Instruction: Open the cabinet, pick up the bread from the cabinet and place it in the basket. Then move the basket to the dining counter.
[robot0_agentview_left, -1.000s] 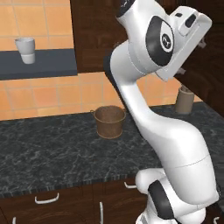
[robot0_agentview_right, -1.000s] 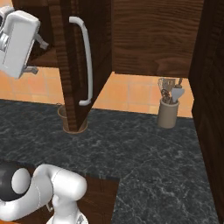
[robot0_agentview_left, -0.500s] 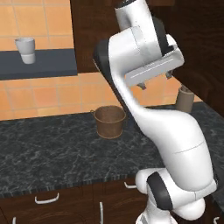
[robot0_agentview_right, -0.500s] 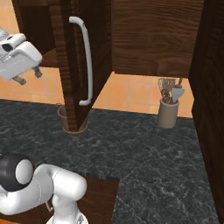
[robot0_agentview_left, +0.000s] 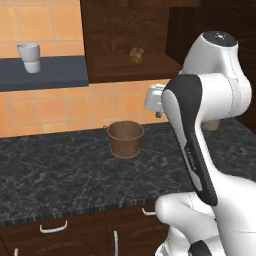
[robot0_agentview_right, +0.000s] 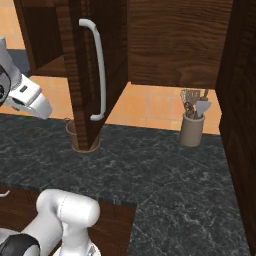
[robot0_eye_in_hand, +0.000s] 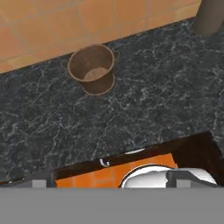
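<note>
Tool (robot0_agentview_left: 156, 106) lower now; bread (robot0_agentview_left: 136, 54) in cabinet (robot0_agentview_left: 125, 65)

Kitchen — black speckled worktop (robot0_agentview_left: 60, 175), orange tiled wall (robot0_agentview_left: 55, 107), wood cabinet (robot0_agentview_right: 165, 45), utensil jar (robot0_agentview_right: 192, 129), drawers (robot0_agentview_left: 55, 230)

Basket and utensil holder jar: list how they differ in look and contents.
The basket is brown, woven, wide-mouthed, with two thin loop handles; the utensil holder jar is plain grey-brown, narrower and handleless. The basket holds nothing; the jar holds utensils. Both stand upright on the black speckled worktop by the tiled wall.
</note>
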